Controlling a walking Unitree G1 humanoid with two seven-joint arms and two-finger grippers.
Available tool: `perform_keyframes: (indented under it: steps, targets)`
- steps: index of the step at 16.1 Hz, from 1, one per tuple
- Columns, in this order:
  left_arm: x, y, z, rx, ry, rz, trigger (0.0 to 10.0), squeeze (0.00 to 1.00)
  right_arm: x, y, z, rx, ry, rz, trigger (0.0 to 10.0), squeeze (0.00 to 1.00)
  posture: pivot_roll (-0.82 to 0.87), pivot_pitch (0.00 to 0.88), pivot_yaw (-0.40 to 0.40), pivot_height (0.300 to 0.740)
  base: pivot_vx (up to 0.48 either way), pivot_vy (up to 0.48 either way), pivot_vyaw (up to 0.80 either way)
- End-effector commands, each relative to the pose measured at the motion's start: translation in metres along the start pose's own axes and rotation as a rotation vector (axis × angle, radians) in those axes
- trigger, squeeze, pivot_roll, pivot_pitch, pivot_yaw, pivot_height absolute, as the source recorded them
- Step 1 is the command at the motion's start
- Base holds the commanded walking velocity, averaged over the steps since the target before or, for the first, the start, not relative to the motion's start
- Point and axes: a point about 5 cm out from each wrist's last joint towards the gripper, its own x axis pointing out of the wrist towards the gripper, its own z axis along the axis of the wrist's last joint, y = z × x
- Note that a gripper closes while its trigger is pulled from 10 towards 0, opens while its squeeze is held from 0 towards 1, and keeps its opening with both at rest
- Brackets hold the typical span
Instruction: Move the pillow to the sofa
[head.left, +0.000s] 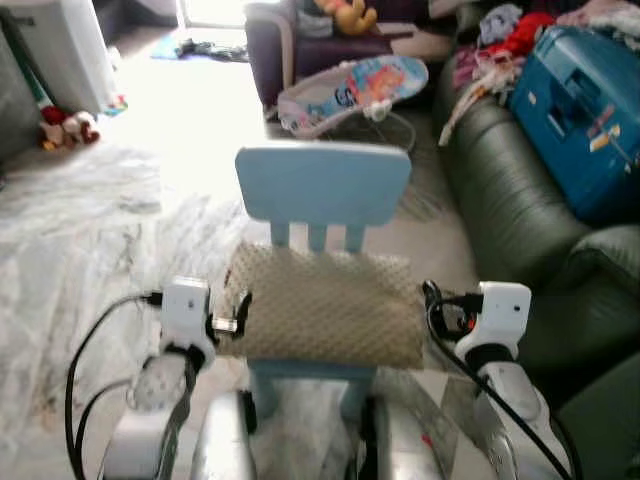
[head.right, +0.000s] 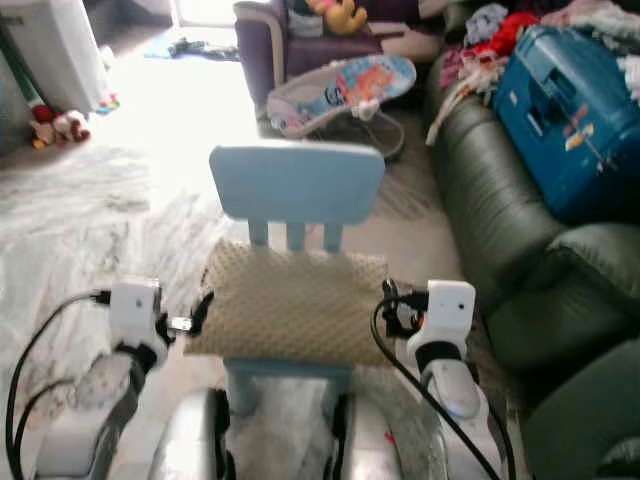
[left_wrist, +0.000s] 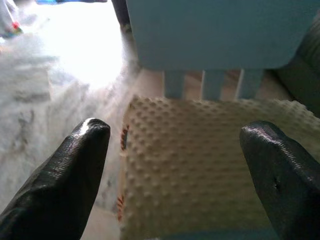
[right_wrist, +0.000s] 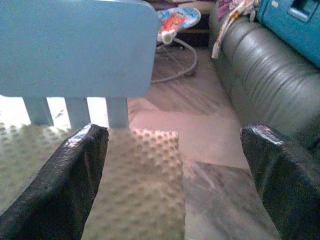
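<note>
- Two grippers flank a beige dimpled pillow (head.left: 325, 305) that lies flat on the seat of a small light-blue chair (head.left: 322, 185), near the centre of the eye views.
- Left gripper (head.left: 238, 318) sits at the pillow's 9 o'clock edge, its fingers (left_wrist: 75, 175) spread wide apart; in its wrist view one finger hangs over the floor beside the pillow and the other over the pillow's surface. Whether either touches the fabric cannot be told.
- Right gripper (head.left: 432, 300) sits at the pillow's 3 o'clock edge, fingers (right_wrist: 65, 185) also wide apart; in its wrist view one lies over the pillow's corner and the other over the floor towards the sofa.
- Chair backrest stands upright at 12 o'clock from the pillow, joined to the seat by three short slats.
- Dark green sofa (head.left: 510, 200) runs along the scene from 1 to 4 o'clock, apart from the chair, with bare floor between.
- Blue case (head.left: 590, 120) rests on the sofa at 2 o'clock, with clothes (head.left: 500, 40) heaped beyond it.
- Baby bouncer (head.left: 350, 90) stands on the floor at 12 o'clock, beyond the chair.
- Marble floor (head.left: 90, 230) spreads out to 9 o'clock.
</note>
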Motion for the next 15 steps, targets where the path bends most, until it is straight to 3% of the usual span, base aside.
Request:
perform_keyframes:
  steps: [1,5,6,7,15]
  targets:
    - [0.002,0.004,0.009,0.014,-0.028,0.059,10.0,0.00,0.003,0.001,0.005,-0.013,-0.008,0.007,10.0,0.00,-0.01,0.051,-0.064,0.570,0.000,0.000,0.00]
    - [0.005,-0.002,0.016,0.043,-0.050,0.057,10.0,0.00,0.009,-0.003,0.008,-0.023,-0.009,0.014,10.0,0.00,0.00,0.043,-0.076,0.556,0.000,0.000,0.00]
    - [0.004,0.002,0.010,-0.012,-0.019,0.088,10.0,0.00,0.013,-0.005,0.008,-0.025,-0.010,0.009,10.0,0.00,-0.01,0.041,-0.070,0.556,0.000,0.000,0.00]
    - [0.004,0.003,0.008,-0.008,-0.015,0.092,10.0,0.00,0.014,-0.005,0.007,-0.025,-0.010,0.008,10.0,0.00,0.00,0.031,-0.066,0.556,0.000,0.000,0.00]
    - [0.014,0.012,0.016,0.018,-0.043,0.126,10.0,0.00,0.021,0.007,0.003,-0.009,0.004,0.057,10.0,0.00,-0.01,0.050,-0.047,0.556,0.000,0.000,0.00]
